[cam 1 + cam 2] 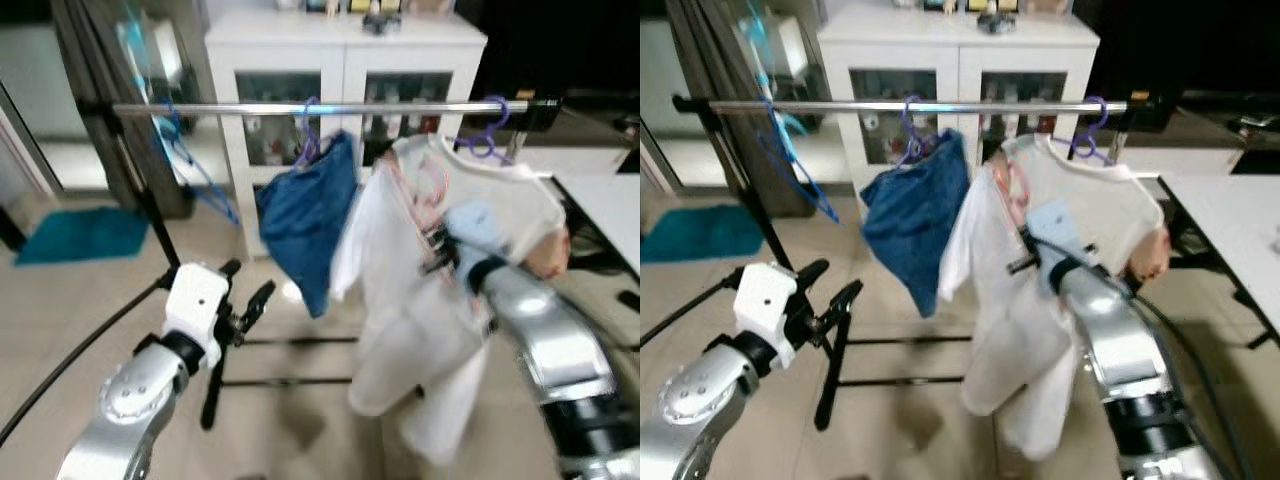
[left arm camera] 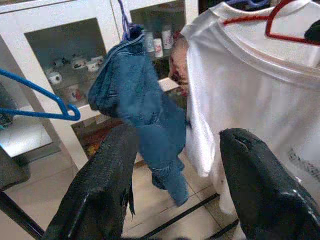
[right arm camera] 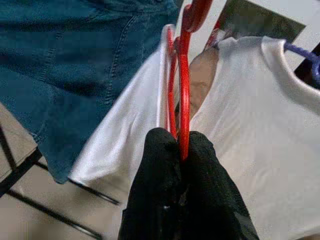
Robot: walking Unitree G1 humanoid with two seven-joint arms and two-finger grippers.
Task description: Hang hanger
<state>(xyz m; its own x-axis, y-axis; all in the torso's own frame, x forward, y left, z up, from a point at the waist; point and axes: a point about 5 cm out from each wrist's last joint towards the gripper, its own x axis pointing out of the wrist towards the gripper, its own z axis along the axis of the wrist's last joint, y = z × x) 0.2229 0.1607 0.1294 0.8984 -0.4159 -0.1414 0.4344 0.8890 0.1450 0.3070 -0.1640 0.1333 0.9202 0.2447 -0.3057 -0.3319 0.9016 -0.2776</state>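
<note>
A white cabinet with glass doors stands behind a metal clothes rail that runs across the scene on a black stand. From the rail hangs a white T-shirt on a purple hanger, and to its left a blue denim garment on another purple hook. A bare blue hanger hangs near the rail's left end. A second white garment droops below the rail, between the denim and the T-shirt, carried on a red hanger. The right gripper has its jaws closed on the red hanger's wire, holding it below the rail and against the hung T-shirt. The left gripper hovers low before the stand, its jaws spread apart and holding nothing.
</note>
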